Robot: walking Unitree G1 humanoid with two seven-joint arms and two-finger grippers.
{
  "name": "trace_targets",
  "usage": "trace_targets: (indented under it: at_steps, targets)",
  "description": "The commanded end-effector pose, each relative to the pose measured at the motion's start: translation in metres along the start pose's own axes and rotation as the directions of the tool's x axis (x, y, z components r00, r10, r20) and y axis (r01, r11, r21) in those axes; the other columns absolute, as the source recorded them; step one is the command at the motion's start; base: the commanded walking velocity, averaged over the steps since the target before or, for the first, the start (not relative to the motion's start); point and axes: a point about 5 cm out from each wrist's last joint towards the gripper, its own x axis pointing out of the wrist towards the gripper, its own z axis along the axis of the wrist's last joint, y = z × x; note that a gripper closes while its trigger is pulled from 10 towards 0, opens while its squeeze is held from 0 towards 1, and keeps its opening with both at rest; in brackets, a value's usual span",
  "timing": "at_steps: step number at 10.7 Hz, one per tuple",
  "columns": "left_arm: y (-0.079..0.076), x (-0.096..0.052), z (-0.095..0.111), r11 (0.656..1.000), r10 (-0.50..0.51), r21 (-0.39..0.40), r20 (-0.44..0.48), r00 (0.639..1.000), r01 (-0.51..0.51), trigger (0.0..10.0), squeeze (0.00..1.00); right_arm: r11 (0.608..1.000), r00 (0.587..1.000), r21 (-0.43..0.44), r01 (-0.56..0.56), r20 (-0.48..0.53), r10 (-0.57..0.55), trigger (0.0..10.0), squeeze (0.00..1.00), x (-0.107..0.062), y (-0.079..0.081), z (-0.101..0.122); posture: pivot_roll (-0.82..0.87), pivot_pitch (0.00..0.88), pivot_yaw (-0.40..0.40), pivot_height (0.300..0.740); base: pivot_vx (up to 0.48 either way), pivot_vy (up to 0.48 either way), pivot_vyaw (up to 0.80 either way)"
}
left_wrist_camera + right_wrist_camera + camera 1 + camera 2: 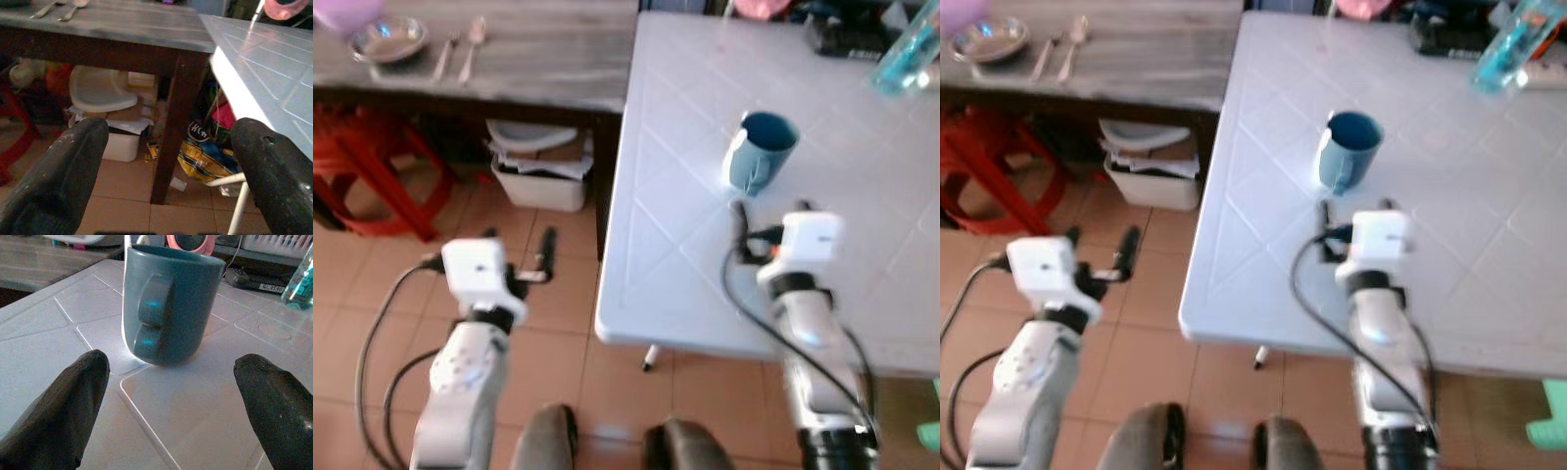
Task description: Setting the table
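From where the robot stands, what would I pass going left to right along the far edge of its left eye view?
Metal bowl → fork → spoon on the wooden table, then the white table with a black device → blue bottle.

I'm standing in a home dining corner: terracotta floor tiles (558, 323), white plastic table (862, 186), wooden table (538, 54) carrying cutlery (458, 49), red stool (372, 176).
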Motion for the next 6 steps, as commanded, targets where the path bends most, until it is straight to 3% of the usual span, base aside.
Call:
trace_targets:
  at_steps: [1, 6]
  targets:
    - [-0.003, -0.002, -0.002, 1.000, -0.006, -0.005, -0.010, 1.000, 0.006, 10.0, 0.00, 1.000, 1.000, -0.005, 0.010, -0.025, -0.010, 10.0, 0.00, -0.004, -0.007, -0.005, 0.00, 0.179, -0.005, 0.740, 0.000, 0.000, 0.00]
    - [-0.004, -0.002, -0.002, 1.000, -0.015, -0.005, -0.018, 1.000, 0.014, 10.0, 0.00, 0.999, 1.000, -0.043, 0.007, 0.003, -0.006, 10.0, 0.00, 0.011, -0.014, 0.002, -0.01, 0.198, 0.001, 0.740, 0.000, 0.000, 0.00]
